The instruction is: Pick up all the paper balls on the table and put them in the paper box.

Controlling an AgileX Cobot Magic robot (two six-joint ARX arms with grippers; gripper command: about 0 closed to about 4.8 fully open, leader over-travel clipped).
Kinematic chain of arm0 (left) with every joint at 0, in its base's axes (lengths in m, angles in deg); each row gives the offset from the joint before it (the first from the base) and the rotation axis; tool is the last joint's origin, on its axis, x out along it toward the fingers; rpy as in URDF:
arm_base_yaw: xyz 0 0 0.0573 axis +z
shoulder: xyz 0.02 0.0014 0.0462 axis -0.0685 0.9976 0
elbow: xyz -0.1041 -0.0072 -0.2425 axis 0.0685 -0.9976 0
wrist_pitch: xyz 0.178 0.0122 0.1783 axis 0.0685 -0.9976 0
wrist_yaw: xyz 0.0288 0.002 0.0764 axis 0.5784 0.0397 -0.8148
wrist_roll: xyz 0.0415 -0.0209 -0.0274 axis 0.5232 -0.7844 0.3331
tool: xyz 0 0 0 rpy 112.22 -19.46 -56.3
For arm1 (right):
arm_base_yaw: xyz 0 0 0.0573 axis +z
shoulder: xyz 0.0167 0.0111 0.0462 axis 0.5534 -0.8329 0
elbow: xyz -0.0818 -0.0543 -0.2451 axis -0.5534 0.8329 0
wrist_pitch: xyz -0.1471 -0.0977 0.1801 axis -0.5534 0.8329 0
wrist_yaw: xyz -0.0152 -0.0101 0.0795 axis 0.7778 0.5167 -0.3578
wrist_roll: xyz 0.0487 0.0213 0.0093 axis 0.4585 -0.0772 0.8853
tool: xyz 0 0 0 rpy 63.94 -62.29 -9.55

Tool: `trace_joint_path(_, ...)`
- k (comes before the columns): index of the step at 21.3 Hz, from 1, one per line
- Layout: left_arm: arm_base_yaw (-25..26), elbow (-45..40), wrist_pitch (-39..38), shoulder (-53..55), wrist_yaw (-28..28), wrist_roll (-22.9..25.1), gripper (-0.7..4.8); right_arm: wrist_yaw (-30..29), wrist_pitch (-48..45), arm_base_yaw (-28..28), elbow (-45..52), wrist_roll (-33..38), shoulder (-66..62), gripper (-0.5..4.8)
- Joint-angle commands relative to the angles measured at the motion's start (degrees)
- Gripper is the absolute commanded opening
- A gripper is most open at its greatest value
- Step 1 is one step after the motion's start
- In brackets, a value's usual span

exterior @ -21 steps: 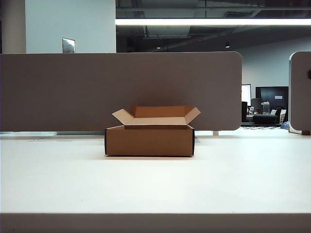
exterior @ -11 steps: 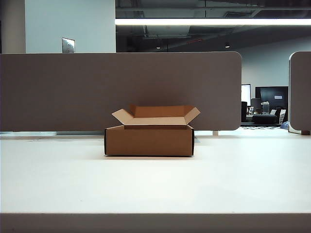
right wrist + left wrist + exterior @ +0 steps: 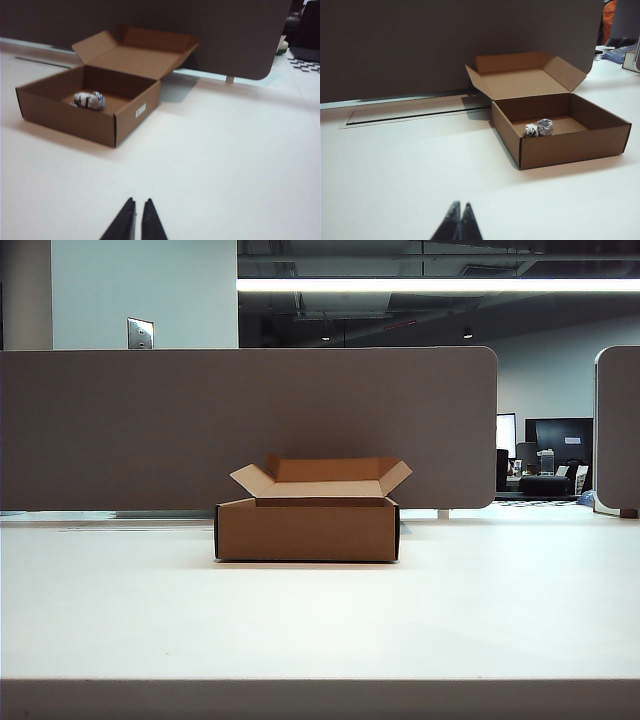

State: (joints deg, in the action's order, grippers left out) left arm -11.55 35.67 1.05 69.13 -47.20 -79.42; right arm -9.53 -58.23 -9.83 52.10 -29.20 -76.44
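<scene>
Left wrist view showed the left pincer (image 3: pixel 459 215) pressed fully shut with nothing in it, well above the bare white desk (image 3: pixel 395 170), with the paper box (image 3: pixel 560 145) well apart from it, its flaps open. Two paper balls (image 3: pixel 538 128) lay touching on the box floor. From the right wrist view, the right pincer (image 3: pixel 138 214) stood all but closed, a thin gap between the tips, also empty, and the box sat well off. No wad was visible on the desk, so I judged the sensible step was to pull both arms clear without brushing the flaps.
</scene>
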Motion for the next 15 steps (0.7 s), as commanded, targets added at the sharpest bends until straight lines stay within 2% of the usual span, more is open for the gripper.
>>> trace_joint_path(1, 0.07, 0.20, -0.09, 0.02, -0.02, 0.20, -0.05, 0.09, -0.09, 0.04, 0.31, 0.26, 3.85, 0.44)
trace_joint_path(7, 0.09, 0.20, -0.13, 0.02, -0.02, 0.22, -0.05, 0.07, 0.17, 0.04, 0.31, 0.26, 8.50, 0.44)
trace_joint_path(15, 0.09, 0.20, -0.13, 0.02, 0.00, 0.22, -0.05, 0.09, 0.87, 0.04, 0.31, 0.26, 8.35, 0.44)
